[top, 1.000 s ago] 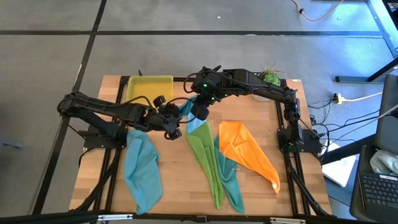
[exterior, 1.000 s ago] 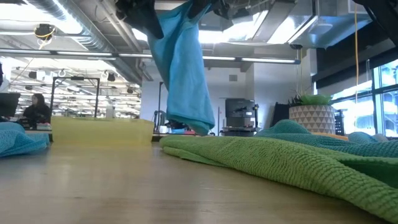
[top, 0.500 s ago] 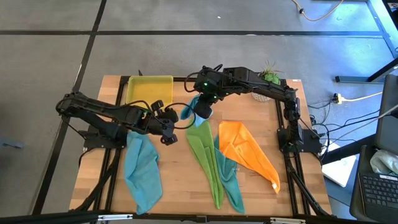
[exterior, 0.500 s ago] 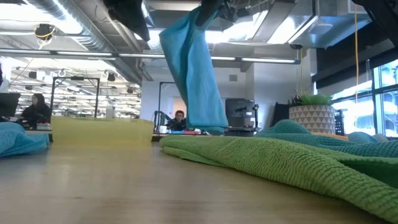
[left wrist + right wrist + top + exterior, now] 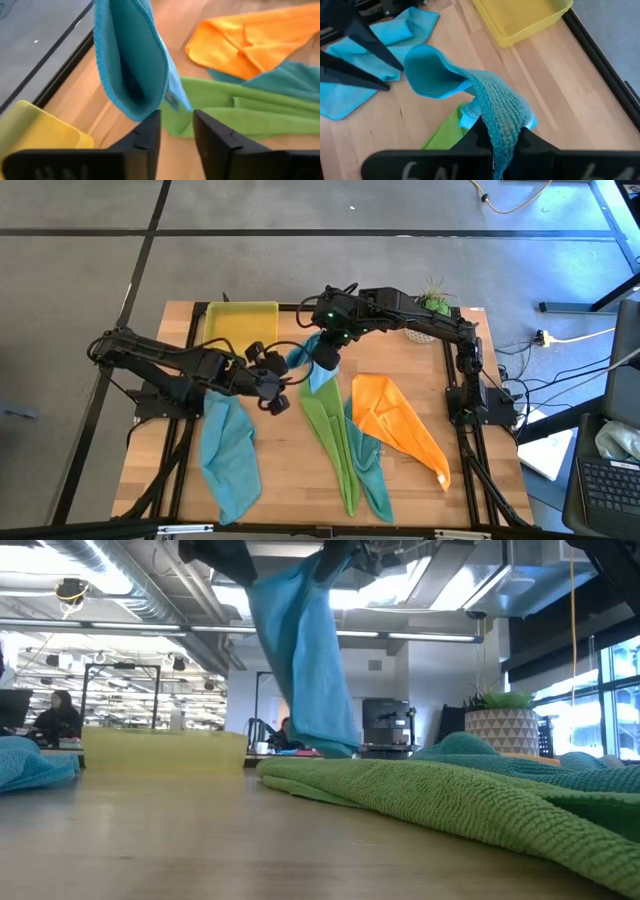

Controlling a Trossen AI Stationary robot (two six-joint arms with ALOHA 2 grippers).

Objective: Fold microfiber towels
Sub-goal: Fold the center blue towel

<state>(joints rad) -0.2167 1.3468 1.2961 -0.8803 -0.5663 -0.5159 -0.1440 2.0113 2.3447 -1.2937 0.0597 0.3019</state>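
Note:
A light blue towel [image 5: 303, 356] hangs from my right gripper [image 5: 322, 362], which is shut on its upper part above the table's middle. My left gripper [image 5: 176, 120] is open by a narrow gap, with nothing between its fingers. It stands just in front of the towel's upper part. Flat on the table lie a second light blue towel [image 5: 230, 455] at the left, a lime green towel [image 5: 335, 435], a teal towel [image 5: 375, 475] partly under it, and an orange towel [image 5: 395, 420]. My right gripper pinches a bunched fold of the light blue towel [image 5: 502, 117] between its two fingers, which slant down from the far right. The towel hangs slack below them [image 5: 300, 660], doubled over, its lower end clear of the table. Whether my left gripper touches the towel's upper part, I cannot tell.
A yellow-green tray [image 5: 240, 325] stands at the far left of the table. A potted plant [image 5: 432, 305] stands at the far right. Bare wood shows along the near edge between the towels.
The hanging towel's lower end has swung toward the table's right and partway back, while its top stays in my right gripper. My left gripper drew a little away from the towel and has come back beside its upper part.

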